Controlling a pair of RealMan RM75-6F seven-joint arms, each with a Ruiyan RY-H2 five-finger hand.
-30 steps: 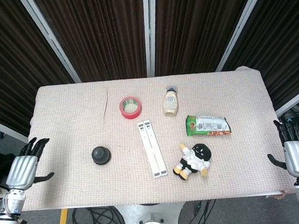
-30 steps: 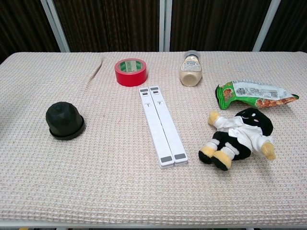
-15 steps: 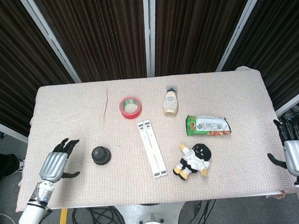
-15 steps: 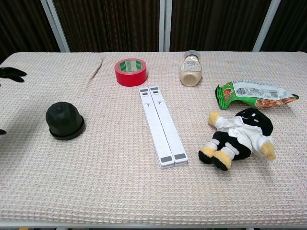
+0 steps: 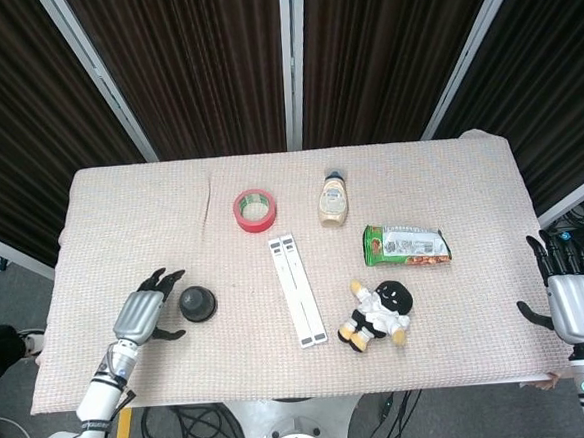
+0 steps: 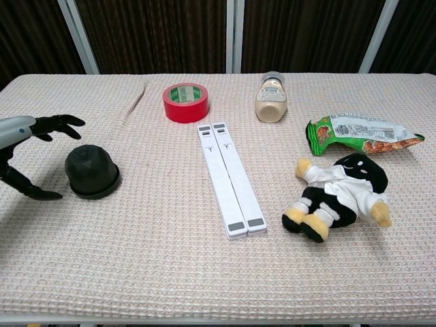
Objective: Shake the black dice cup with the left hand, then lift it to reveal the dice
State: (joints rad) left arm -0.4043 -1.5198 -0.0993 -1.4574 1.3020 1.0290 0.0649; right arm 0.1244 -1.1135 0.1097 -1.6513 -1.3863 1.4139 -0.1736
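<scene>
Head view first: our left hand [image 5: 141,316] sits just left of the cup [image 5: 197,304], fingers [image 5: 162,279] spread wide, thumb low on the near side and the rest arched on the far side. Nothing is gripped; we see a gap between the fingertips and the cup's black wall. The chest view says the same: the cup [image 6: 92,171] stands mouth-down on the surface [image 6: 170,272], and the hand [image 6: 20,150] brackets it from the left, upper fingers [image 6: 61,122] level with the cup's top, thumb down by its flared base.

So we judge this to be the reach, the very start of the task: no shake yet, no lift, dice hidden under the cup.

What comes next, as we read it: slide the hand rightward until the cup sits between thumb and fingers, then close on the dome above the flange. The grip wants to be firm and low enough that the cup stays flat on the surface while shaken, or the dice could slip out early.

The tape [image 5: 255,210] lies well beyond the cup, up and to its right, with the white strips [image 5: 297,289] to the right, so there is room to work. Our right hand [image 5: 578,304] waits far right of the cup at the surface's edge, fingers apart, holding nothing.
</scene>
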